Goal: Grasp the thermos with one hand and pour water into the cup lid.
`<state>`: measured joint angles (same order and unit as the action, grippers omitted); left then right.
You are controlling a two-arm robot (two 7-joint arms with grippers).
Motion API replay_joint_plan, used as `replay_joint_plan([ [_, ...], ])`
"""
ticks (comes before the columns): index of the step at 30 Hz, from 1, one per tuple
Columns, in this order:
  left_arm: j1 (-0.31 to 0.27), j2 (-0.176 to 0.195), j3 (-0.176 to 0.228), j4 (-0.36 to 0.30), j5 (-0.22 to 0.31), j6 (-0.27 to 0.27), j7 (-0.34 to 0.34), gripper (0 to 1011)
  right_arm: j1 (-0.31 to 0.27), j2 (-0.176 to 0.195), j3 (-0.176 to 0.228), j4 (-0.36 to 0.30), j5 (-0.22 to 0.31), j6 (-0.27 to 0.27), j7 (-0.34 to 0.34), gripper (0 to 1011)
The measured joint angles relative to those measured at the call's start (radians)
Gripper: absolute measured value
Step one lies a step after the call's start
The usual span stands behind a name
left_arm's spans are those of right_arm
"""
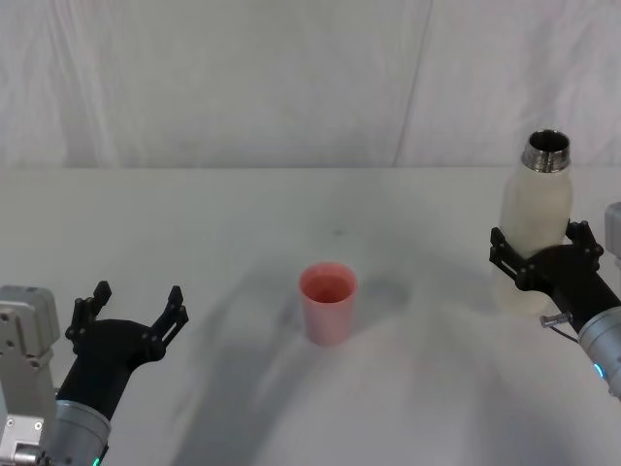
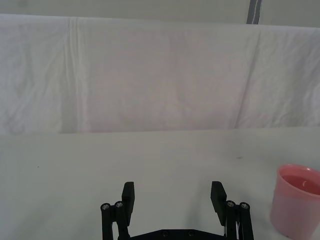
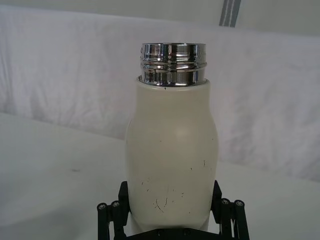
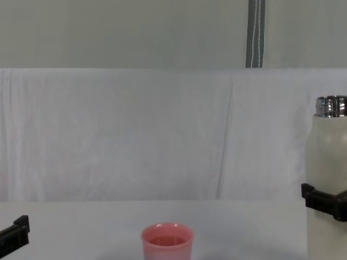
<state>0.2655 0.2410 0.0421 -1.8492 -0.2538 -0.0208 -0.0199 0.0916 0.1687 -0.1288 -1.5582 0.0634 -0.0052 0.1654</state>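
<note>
Your right gripper [image 1: 543,254] clamps the upright thermos [image 1: 536,214]; your left gripper [image 1: 129,313] sits spread, left of the cup lid [image 1: 328,303].

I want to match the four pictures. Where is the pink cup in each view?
Head view: the cup stands upright at the centre of the table.
Left wrist view: at the lower right edge, partly cut off, beside the open left tool.
Right wrist view: not in it.
Chest view: bottom centre, lower part cut off.
Shared landmark: the thermos on the right, which stands upright between the fingers of the right tool.
</note>
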Motion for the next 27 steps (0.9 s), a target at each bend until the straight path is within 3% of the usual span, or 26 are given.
replay_joint_plan([
  [10, 0.000, 0.000, 0.000, 0.000, 0.000, 0.000, 0.000, 1001, -0.007, 0.022, -0.027, -0.035, -0.050, 0.011, 0.001, 950],
  [27, 0.000, 0.000, 0.000, 0.000, 0.000, 0.000, 0.000, 1001, 0.028, 0.071, -0.099, -0.037, -0.242, -0.003, -0.020, 950],
])
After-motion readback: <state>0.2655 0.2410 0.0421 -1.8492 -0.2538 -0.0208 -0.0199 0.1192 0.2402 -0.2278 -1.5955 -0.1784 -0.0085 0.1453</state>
